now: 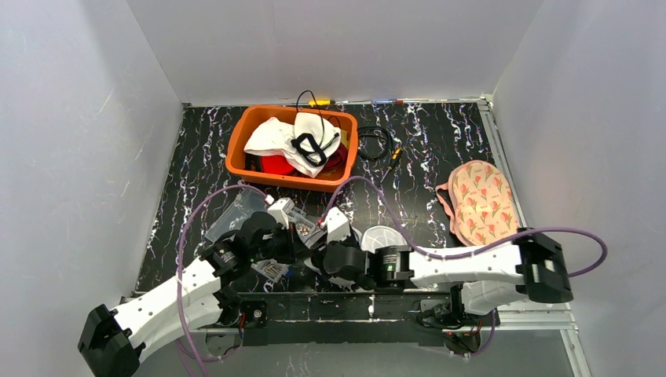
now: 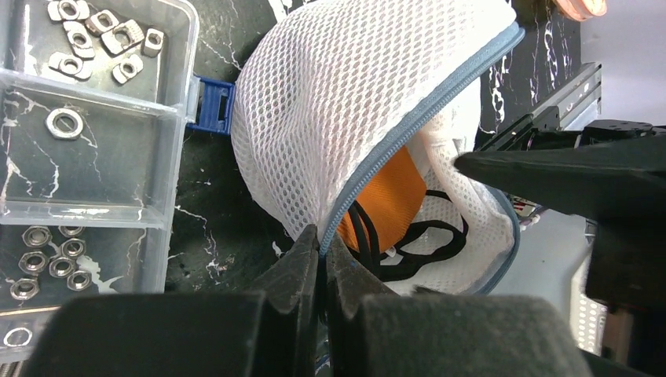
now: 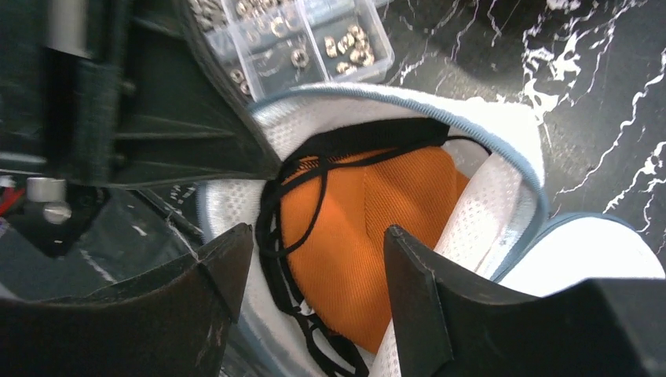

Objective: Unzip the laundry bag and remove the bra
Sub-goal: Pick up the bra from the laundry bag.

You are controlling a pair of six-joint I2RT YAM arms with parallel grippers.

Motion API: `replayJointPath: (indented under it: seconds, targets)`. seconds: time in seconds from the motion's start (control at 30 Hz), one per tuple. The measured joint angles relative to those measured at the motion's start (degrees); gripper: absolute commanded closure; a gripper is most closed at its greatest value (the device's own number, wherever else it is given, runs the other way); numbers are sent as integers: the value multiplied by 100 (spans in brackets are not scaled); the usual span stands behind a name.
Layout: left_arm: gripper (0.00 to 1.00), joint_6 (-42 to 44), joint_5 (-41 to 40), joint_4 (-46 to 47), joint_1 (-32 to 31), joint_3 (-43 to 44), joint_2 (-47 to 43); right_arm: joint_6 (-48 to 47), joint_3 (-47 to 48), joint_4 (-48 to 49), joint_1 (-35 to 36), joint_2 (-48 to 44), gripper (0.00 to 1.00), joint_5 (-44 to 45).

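Your left jaws are pinched shut on the grey-blue zipper edge of the white mesh laundry bag [image 2: 353, 102], right at the low end of its opening. The bag is unzipped and gaping, and it lies on the black marbled surface [image 1: 440, 141] just in front of the arm bases. Look inside: there's the orange bra [image 3: 353, 228], black straps looped across it, sitting within the mesh. Your right jaws stand wide apart over that mouth, one side on either flank of the bra, gripping nothing.

Just beside the bag, a clear compartment box [image 2: 86, 133] holds metal nuts [image 2: 102, 35], square ones in one compartment and round ones in another. At the far side, an orange bin [image 1: 292, 181] holds white cloths [image 1: 271, 137], something red and a black strap. A pink floral backpack [image 1: 481, 203] lies well off to the right.
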Motion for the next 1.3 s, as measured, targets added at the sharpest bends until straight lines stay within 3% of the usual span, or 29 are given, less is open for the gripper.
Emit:
replayJointPath:
  seconds: [0.17,0.37,0.5,0.73,0.93,1.07,1.3]
  targets:
    - [100,-13,-2,-20,-2,-120,-184,87,0,11,-87,640,32,-105]
    - [100,-37,-61,-153,-7,-151,-262,304,2,7,-234,1099,47,-151]
    - [100,-37,-144,-291,-7,-151,-264,518,-2,-50,-315,1150,50,-96]
    - [100,0,-306,-496,-7,-151,-146,619,-507,87,-363,503,34,-98]
    - [100,37,-407,-522,-7,-151,-66,81,-796,612,-363,-227,26,-590]
    - [100,50,-411,-520,-7,-151,-9,-245,-612,686,-356,-94,26,-787]
    - [100,48,-411,-520,-7,-151,-7,-435,140,636,-356,905,27,-817]
